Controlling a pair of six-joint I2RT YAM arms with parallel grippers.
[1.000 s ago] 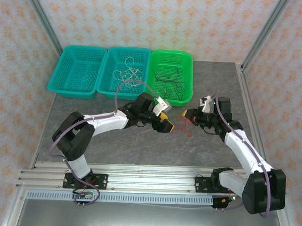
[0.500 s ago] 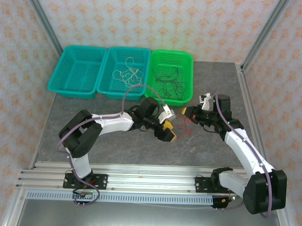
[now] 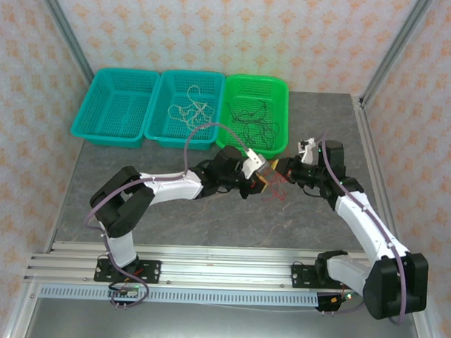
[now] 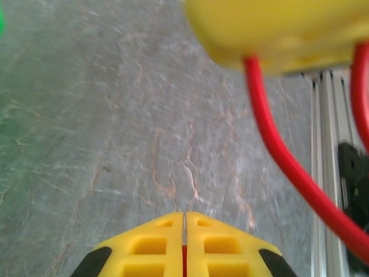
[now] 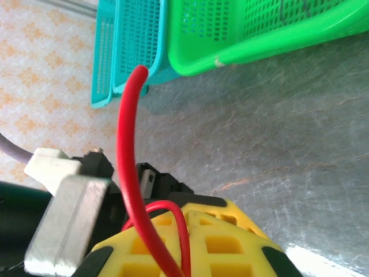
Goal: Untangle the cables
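Cable [image 4: 281,151] ends hide inside clamped left hand [image 4: 184,216] and right hand [image 5: 187,214].

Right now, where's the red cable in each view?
Top external: red cable mid-table, between left tool and right tool.
Left wrist: red cable arcs from top centre to lower right; a sliver sits pinched in the shut left tool.
Right wrist: red cable rises from the shut right tool toward upper left.
Shared landmark: grey table.

Pale floral-patterned walls [image 3: 215,28] enclose a grey marbled table [image 3: 209,220], evenly lit.
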